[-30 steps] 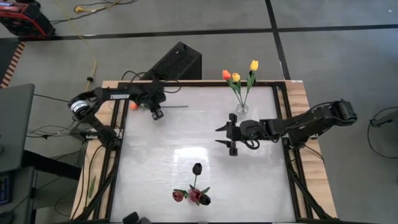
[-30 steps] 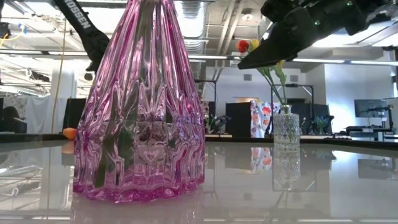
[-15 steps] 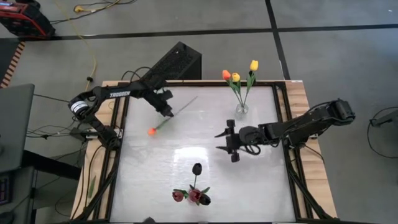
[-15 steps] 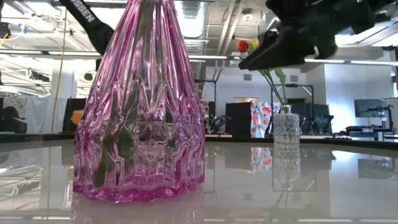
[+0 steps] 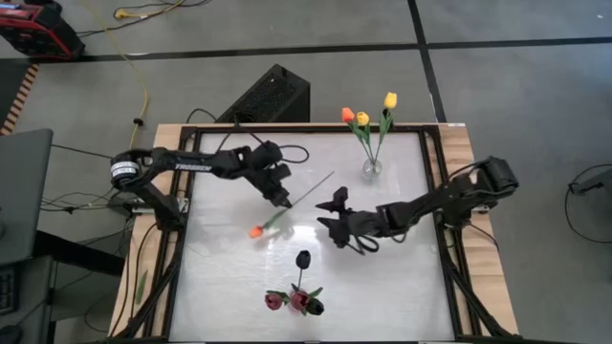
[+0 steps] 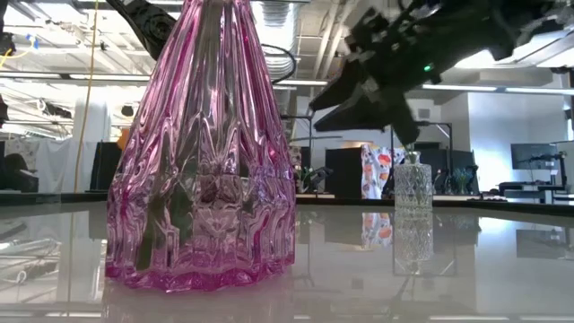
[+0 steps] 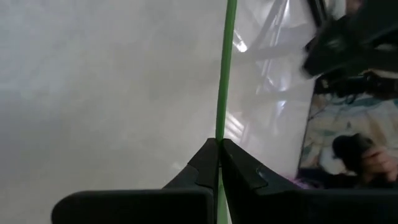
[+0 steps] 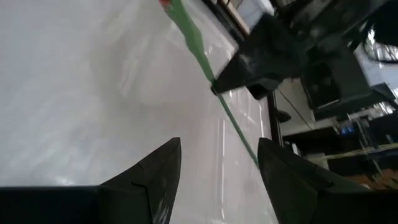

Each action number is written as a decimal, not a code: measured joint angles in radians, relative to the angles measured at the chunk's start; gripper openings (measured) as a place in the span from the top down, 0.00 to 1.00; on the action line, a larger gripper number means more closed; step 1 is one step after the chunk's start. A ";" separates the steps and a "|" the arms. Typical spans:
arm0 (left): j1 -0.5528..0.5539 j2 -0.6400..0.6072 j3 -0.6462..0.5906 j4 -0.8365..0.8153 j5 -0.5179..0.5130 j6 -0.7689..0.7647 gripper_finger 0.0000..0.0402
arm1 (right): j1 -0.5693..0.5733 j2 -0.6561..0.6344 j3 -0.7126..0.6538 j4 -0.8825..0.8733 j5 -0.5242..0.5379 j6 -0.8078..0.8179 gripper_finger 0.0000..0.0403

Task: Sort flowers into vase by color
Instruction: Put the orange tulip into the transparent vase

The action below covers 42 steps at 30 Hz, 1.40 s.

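A: Where is the orange flower (image 5: pixel 256 231) right now?

B: Lifted above the middle of the desk (image 5: pixel 229 277), held by the left gripper (image 5: pixel 286 201). Its jaws are clamped tight on the thin green stem (image 7: pixel 224 68), partway along it. The orange head hangs toward the near-left, and the bare end of the stem points up toward the clear vase (image 5: pixel 371 168).

A: And the right gripper (image 5: pixel 334 212)?

B: Just beside the stem's free end, near the desk's middle. Its jaws stand wide apart with nothing between them. In the right wrist view the stem crosses ahead of its two fingers (image 8: pixel 155 171), apart from both.

A: What about the other flowers?

B: The clear vase at the far right holds an orange tulip (image 5: pixel 348 115) and two yellow ones (image 5: pixel 390 99). At the near edge, the pink vase (image 6: pixel 202 152) holds two dark red heads (image 5: pixel 300 302) and two near-black ones (image 5: pixel 303 259).
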 joint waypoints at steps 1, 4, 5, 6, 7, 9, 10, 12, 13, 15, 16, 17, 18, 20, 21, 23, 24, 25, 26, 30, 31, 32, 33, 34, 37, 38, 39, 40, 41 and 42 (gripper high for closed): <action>-0.017 0.001 0.000 0.023 -0.008 -0.031 1.00 | -0.002 0.018 0.017 -0.008 0.005 -0.001 0.41; -0.055 0.002 0.000 0.055 -0.041 -0.110 1.00 | -0.010 0.075 0.081 -0.045 0.039 -0.004 0.41; -0.063 0.002 0.000 0.058 -0.055 -0.136 1.00 | -0.012 0.092 0.098 -0.066 0.057 -0.009 0.41; -0.070 0.002 0.000 0.059 -0.071 -0.158 1.00 | -0.014 0.111 0.120 -0.086 0.075 -0.011 0.41; -0.076 0.002 0.000 0.060 -0.080 -0.180 1.00 | -0.015 0.128 0.142 -0.099 0.085 -0.013 0.41; -0.086 0.002 0.000 0.071 -0.087 -0.217 1.00 | -0.014 0.158 0.171 -0.150 0.102 -0.031 0.41; -0.089 0.002 0.001 0.073 -0.088 -0.225 1.00 | -0.014 0.174 0.187 -0.167 0.104 -0.037 0.41; -0.095 0.002 0.001 0.073 -0.086 -0.241 1.00 | -0.020 0.203 0.211 -0.162 0.113 -0.039 0.41; -0.097 0.002 0.001 0.076 -0.085 -0.245 1.00 | -0.020 0.216 0.218 -0.169 0.132 -0.040 0.41; -0.101 0.002 0.001 0.079 -0.082 -0.248 1.00 | -0.021 0.236 0.239 -0.157 0.172 -0.057 0.41; -0.103 0.002 0.001 0.078 -0.082 -0.253 1.00 | -0.021 0.245 0.243 -0.158 0.191 -0.071 0.41; -0.107 0.002 0.001 0.077 -0.082 -0.254 1.00 | -0.023 0.254 0.249 -0.162 0.208 -0.085 0.41; -0.110 0.002 0.001 0.075 -0.081 -0.254 1.00 | -0.027 0.263 0.258 -0.157 0.210 -0.096 0.41; -0.115 0.002 0.001 0.074 -0.075 -0.255 1.00 | -0.029 0.266 0.261 -0.162 0.208 -0.109 0.41; -0.117 0.002 0.001 0.074 -0.071 -0.255 1.00 | -0.035 0.266 0.262 -0.162 0.207 -0.111 0.42; -0.121 0.002 0.001 0.074 -0.071 -0.255 1.00 | -0.041 0.265 0.266 -0.153 0.207 -0.108 0.45; -0.122 0.002 0.001 0.074 -0.071 -0.253 1.00 | -0.043 0.264 0.265 -0.156 0.208 -0.108 0.47; -0.122 0.002 0.001 0.075 -0.071 -0.247 1.00 | -0.046 0.262 0.265 -0.159 0.206 -0.111 0.50; -0.122 0.002 0.001 0.076 -0.070 -0.239 1.00 | -0.047 0.261 0.265 -0.158 0.203 -0.112 0.53; -0.122 0.001 0.001 0.079 -0.081 -0.207 1.00 | -0.047 0.259 0.265 -0.161 0.200 -0.110 0.71; -0.122 0.001 0.001 0.080 -0.094 -0.201 1.00 | -0.046 0.259 0.265 -0.163 0.197 -0.109 0.76; -0.123 0.001 0.001 0.081 -0.101 -0.191 1.00 | -0.043 0.260 0.265 -0.168 0.194 -0.109 0.82; -0.123 0.001 0.001 0.081 -0.101 -0.176 0.99 | -0.040 0.259 0.265 -0.181 0.181 -0.109 0.89; -0.123 0.000 0.001 0.081 -0.098 -0.158 0.99 | -0.038 0.259 0.265 -0.194 0.170 -0.107 0.93; -0.123 0.000 0.001 0.090 -0.100 -0.109 0.95 | -0.031 0.259 0.264 -0.222 0.104 -0.046 0.95; -0.123 0.000 0.001 0.096 -0.104 -0.093 0.94 | -0.031 0.258 0.265 -0.232 0.066 -0.010 0.95; -0.123 0.000 0.001 0.098 -0.111 -0.082 0.92 | -0.026 0.258 0.265 -0.249 0.022 0.025 0.95; -0.121 0.000 0.001 0.103 -0.114 -0.079 0.90 | -0.022 0.255 0.265 -0.271 -0.025 0.057 0.95; -0.116 0.000 0.001 0.111 -0.116 -0.072 0.88 | -0.014 0.250 0.265 -0.295 -0.069 0.083 0.95; -0.109 0.000 0.001 0.117 -0.115 -0.055 0.86 | -0.005 0.245 0.264 -0.310 -0.102 0.107 0.95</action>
